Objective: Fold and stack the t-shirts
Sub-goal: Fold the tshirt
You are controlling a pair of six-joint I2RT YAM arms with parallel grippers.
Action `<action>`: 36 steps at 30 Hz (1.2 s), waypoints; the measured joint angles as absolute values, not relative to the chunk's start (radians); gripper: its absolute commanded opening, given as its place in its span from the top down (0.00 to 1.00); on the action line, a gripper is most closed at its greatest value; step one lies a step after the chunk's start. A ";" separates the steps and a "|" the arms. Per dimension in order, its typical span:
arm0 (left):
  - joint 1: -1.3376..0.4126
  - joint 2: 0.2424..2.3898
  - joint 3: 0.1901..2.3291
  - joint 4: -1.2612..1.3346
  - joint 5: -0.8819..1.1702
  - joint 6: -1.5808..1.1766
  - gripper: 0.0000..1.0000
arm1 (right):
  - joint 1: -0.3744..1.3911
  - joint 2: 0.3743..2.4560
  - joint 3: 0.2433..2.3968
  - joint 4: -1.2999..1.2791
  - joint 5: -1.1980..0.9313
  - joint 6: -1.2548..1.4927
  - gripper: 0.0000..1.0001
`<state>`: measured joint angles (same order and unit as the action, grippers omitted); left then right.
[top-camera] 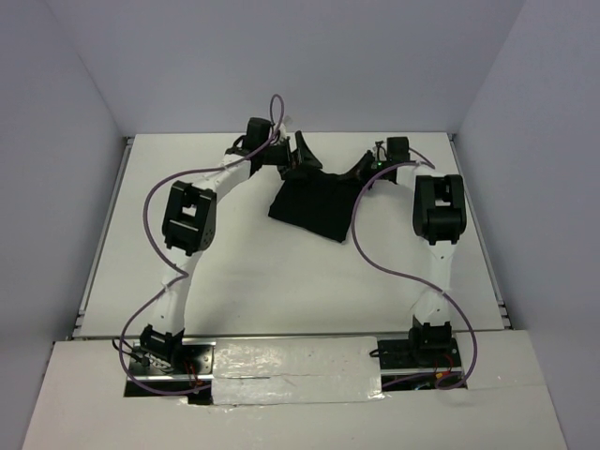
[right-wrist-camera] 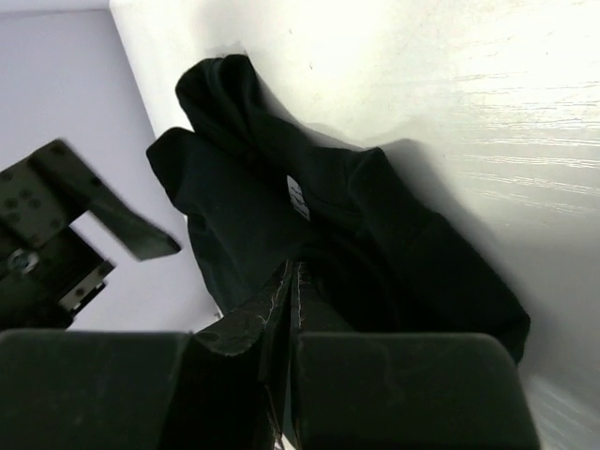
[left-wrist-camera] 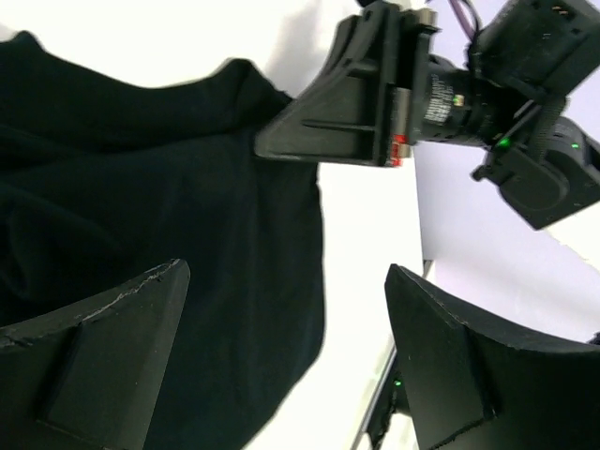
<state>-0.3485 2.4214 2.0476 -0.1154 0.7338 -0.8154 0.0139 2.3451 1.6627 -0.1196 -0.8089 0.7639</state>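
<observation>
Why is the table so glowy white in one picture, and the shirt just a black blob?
Right wrist view: light glares off the table, while the t-shirt is so dark its folds barely show, only its white tag. Left wrist view: the left tool's fingers loom big, close to the lens. Top view: even light, soft shadows.

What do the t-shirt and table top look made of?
The t-shirt: soft matte black cloth, probably cotton knit; it slumps in loose folds. The table: hard white board, slight sheen, fine grain lines in the right wrist view; painted wood or laminate, perhaps.
</observation>
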 measured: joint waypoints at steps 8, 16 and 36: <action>-0.326 2.553 2.096 -0.051 0.757 -0.821 0.00 | 0.012 2.257 1.423 0.048 -0.839 0.806 0.90; -0.277 2.608 2.169 -0.022 0.739 -0.874 0.00 | 0.012 2.119 1.355 0.146 -0.831 0.816 0.90; -0.242 2.248 1.771 -0.020 0.522 -0.888 0.00 | 0.023 2.122 1.448 -0.120 -0.719 0.773 0.20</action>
